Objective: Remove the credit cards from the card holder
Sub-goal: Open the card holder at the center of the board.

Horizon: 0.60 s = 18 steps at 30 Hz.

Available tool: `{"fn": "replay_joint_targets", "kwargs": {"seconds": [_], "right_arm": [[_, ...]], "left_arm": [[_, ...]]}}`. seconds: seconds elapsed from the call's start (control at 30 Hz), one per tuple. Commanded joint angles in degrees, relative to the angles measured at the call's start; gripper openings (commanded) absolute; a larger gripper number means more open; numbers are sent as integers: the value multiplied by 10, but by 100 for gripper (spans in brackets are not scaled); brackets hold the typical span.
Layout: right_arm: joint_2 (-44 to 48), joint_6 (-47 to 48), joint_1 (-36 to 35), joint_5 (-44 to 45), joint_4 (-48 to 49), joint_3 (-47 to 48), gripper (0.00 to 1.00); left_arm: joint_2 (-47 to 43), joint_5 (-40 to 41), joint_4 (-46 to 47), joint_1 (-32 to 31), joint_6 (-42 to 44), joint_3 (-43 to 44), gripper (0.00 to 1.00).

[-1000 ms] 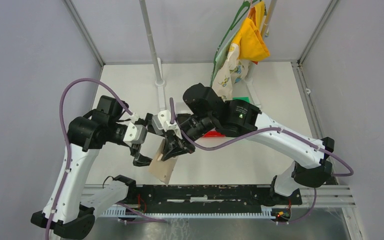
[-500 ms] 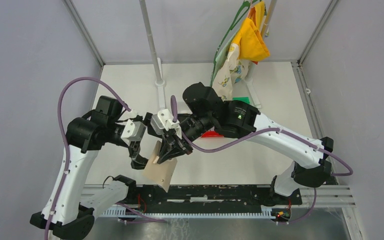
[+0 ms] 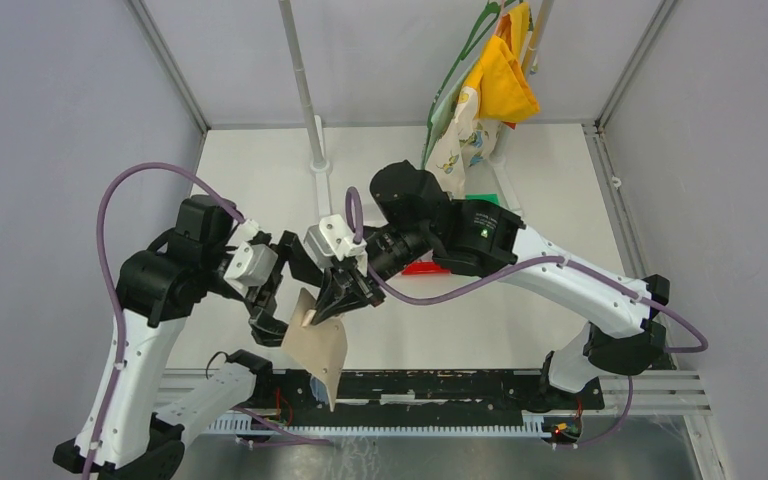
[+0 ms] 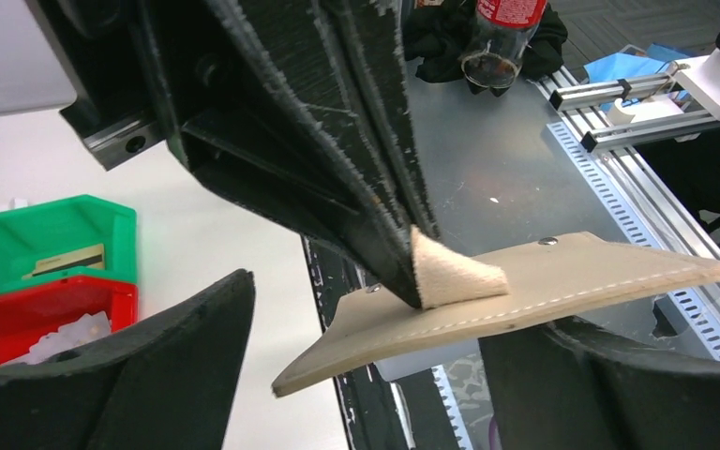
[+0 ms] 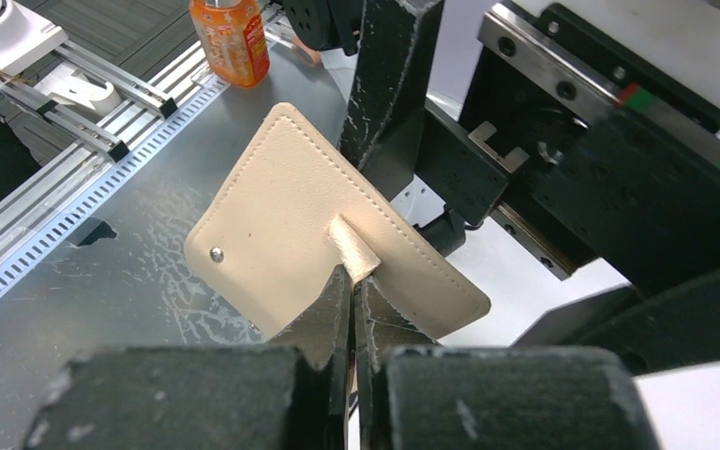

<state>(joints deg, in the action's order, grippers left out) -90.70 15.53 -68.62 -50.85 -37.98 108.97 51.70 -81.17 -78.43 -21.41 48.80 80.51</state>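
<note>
Card holder slightly higher than before, strap in right gripper's pinch; left gripper wide.

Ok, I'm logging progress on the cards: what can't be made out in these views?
- Credit cards: none visible; the right wrist view shows only the card holder's outer face, the left wrist view its edge.
- Holder's upper part, overhead view: covered by the right pincer, shut on the strap tab.
- Flat item in the green bin, left wrist view: too small to identify.
</note>
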Motion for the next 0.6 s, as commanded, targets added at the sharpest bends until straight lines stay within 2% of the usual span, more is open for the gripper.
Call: {"fn": "replay_joint_targets", "kwargs": {"seconds": [0.0,0.1,0.13,0.3,0.37,0.4,0.47,0.53,0.57], "right_arm": [[15,13,5,-2,37,24,0],[19,13,9,0,48,19,0],[22,13,10,1,53,15,0],[37,9,26,11,75,2,0],[45,7,30,13,87,-10,0],[49,7,31,16,89,-13,0],[55,9,35,21,89,-21,0],[65,9,36,25,97,-36,11],[69,5,36,26,106,-44,21]], "left_arm": [[-13,-43,48,-4,-63,5,82],[-12,-52,48,-5,-68,3,59],[-13,-54,48,-4,-70,3,57],[-20,-46,49,-5,-82,-4,58],[-24,-37,49,-4,-83,-7,54],[-24,-30,49,-4,-83,-7,49],[-25,-9,49,-5,-82,-5,30],[-25,14,48,-4,-75,-3,13],[-24,27,49,-4,-71,-2,6]]}}
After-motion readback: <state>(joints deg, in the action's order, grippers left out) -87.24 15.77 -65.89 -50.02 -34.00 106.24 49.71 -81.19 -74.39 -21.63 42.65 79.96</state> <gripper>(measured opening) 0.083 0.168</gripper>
